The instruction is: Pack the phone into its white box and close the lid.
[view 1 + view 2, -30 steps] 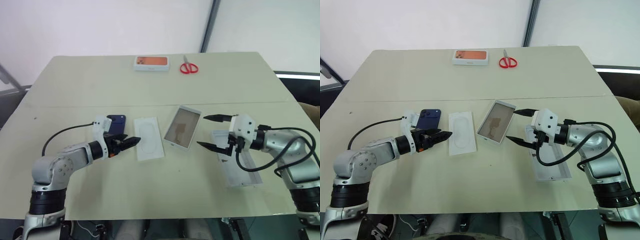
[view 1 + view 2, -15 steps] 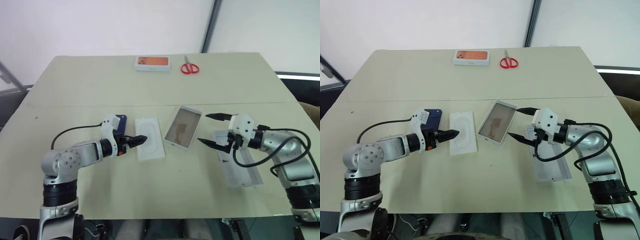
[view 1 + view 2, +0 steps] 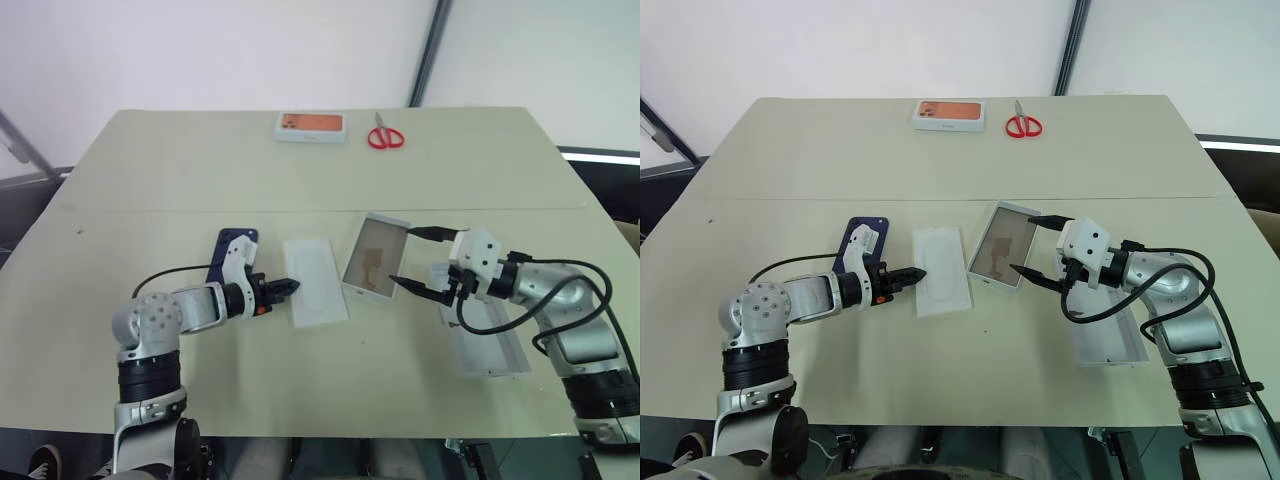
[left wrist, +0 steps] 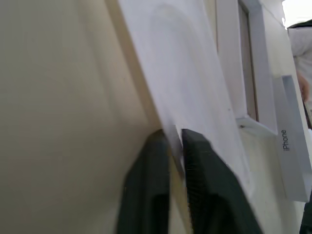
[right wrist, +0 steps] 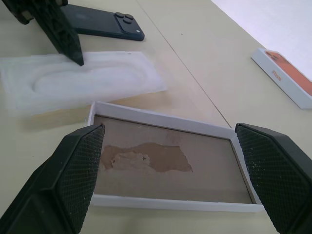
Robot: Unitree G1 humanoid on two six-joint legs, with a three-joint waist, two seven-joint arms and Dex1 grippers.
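Your left gripper [image 3: 917, 274] is pinching the left edge of the thin white insert [image 3: 942, 283], your right gripper [image 3: 1033, 245] hangs spread wide just right of the white box [image 3: 999, 217], the phone [image 3: 857, 238] lies far left, and the lid [image 3: 1108, 341] sits right.

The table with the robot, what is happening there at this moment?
The robot is packing a phone. Its left gripper has its fingers shut on the edge of the thin white moulded insert. The right gripper is open at the end of the white box, which lies empty. The phone lies flat beside the insert, and the lid lies open under the right arm.
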